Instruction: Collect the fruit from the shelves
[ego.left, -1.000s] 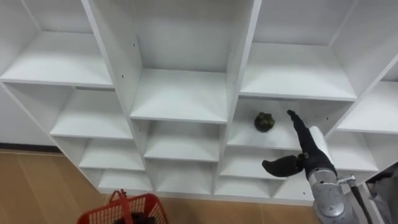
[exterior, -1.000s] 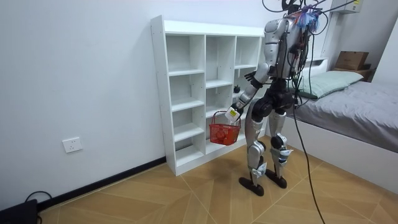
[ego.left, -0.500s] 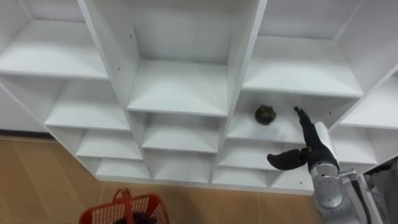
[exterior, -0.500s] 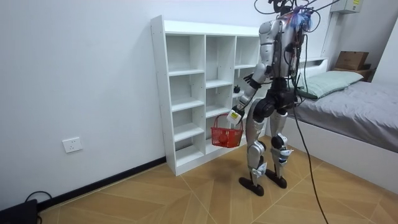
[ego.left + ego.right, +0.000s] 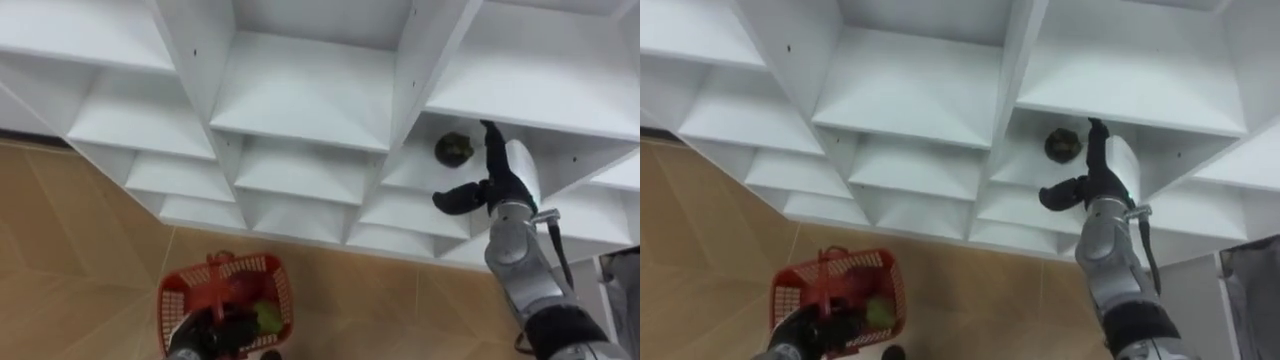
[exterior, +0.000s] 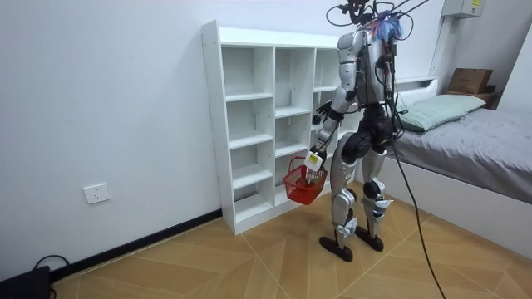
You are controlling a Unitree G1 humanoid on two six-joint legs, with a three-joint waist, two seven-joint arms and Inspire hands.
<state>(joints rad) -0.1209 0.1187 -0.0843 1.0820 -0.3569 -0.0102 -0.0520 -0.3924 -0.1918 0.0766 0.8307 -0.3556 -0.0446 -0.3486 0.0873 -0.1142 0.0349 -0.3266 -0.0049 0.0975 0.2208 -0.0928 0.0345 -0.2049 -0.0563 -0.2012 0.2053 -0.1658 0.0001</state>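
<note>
A dark green fruit [image 5: 454, 148] lies on a shelf in the right column of the white closet [image 5: 310, 95]. My right hand [image 5: 498, 176] is open just to the right of it, fingers straight and reaching into that compartment, thumb spread below the fruit; whether it touches the fruit I cannot tell. Low at the left hangs a red basket [image 5: 228, 298] with a green fruit [image 5: 265, 318] and darker things inside. My left hand [image 5: 203, 336] is shut on its handle. In the room view I stand close before the closet [image 6: 249, 116], basket [image 6: 301, 183] at thigh height.
The other closet compartments around the fruit hold nothing. Wooden floor [image 5: 90, 260] runs below the closet. A bed [image 6: 474, 141] stands at the room view's right, behind me. A wall socket [image 6: 96, 193] sits low at the room view's left.
The head camera has tipped down, so more of the basket shows. My right hand has reached deeper into the compartment, up beside the fruit. In the room view the basket has shifted slightly.
</note>
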